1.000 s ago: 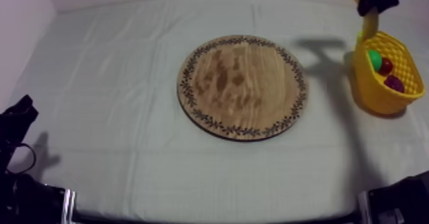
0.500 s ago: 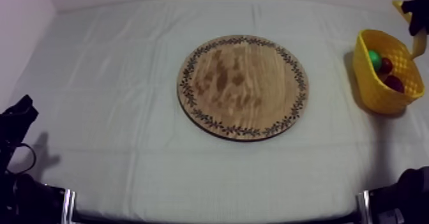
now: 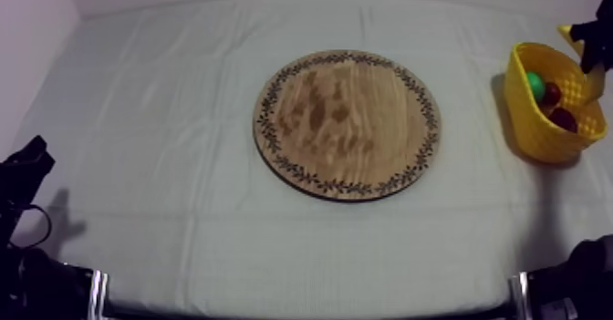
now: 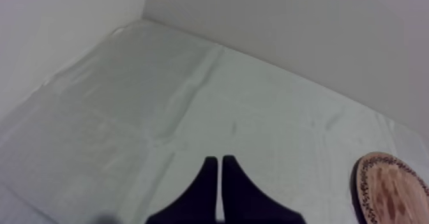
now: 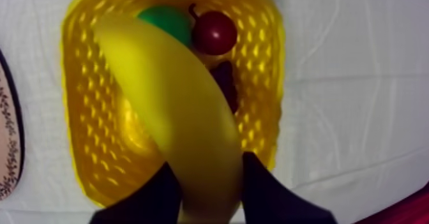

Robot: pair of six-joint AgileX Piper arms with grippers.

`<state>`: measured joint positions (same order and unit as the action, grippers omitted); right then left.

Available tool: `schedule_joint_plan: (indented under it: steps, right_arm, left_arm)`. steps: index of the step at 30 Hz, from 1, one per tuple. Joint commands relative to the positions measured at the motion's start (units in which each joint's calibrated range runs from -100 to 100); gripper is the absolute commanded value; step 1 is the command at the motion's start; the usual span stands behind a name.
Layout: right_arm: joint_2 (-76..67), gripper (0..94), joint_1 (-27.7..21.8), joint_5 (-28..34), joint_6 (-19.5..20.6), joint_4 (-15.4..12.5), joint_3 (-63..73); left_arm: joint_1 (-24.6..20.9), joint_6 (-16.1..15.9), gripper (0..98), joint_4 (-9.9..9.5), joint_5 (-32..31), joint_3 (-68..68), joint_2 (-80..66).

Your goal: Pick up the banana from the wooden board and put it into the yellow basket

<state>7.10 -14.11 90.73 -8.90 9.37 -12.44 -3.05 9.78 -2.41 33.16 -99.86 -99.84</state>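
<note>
The yellow banana (image 5: 172,105) hangs lengthwise over the yellow basket (image 5: 86,105), and my right gripper (image 5: 206,163) is shut on its near end. From above, that gripper (image 3: 597,43) sits over the basket's far right rim (image 3: 534,134), with the banana (image 3: 595,82) pointing down into it. The round wooden board (image 3: 347,123) lies bare at the table's middle. My left gripper (image 3: 25,170) rests low at the left, its fingers (image 4: 220,179) together as a narrow wedge above the cloth.
Inside the basket lie a green fruit (image 5: 165,17), a small red fruit (image 5: 215,32) and a dark bunch of grapes (image 5: 225,80). The board's patterned rim (image 5: 6,143) is just beside the basket. A white wall stands behind the table.
My right gripper has carried the banana from the basket's back left edge across to its right side, and the banana now hangs lower over the basket. The left arm is still.
</note>
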Motion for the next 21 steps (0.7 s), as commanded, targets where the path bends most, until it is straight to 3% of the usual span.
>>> schedule_joint_plan:
  steps: [1, 11, 14, 21]
  right_arm:
    - [2.18, 23.2, -0.03, -1.16, 0.54, 0.26, -0.41]
    - [10.98, 28.1, 0.76, -5.73, 1.98, 0.09, -1.72]
    - [12.97, 35.7, 0.98, -6.57, 2.66, -0.34, -1.68]
    - [14.92, 64.4, 1.15, -7.09, 4.23, -1.02, -1.43]
  left_arm:
    - [-0.02, 0.01, 0.1, -0.01, -0.01, -0.03, 0.02]
    - [-0.02, 0.01, 0.1, -0.01, -0.01, -0.03, 0.02]
    - [-0.02, 0.01, 0.1, -0.01, -0.01, -0.03, 0.02]
    - [-0.02, 0.01, 0.1, -0.01, -0.01, -0.03, 0.02]
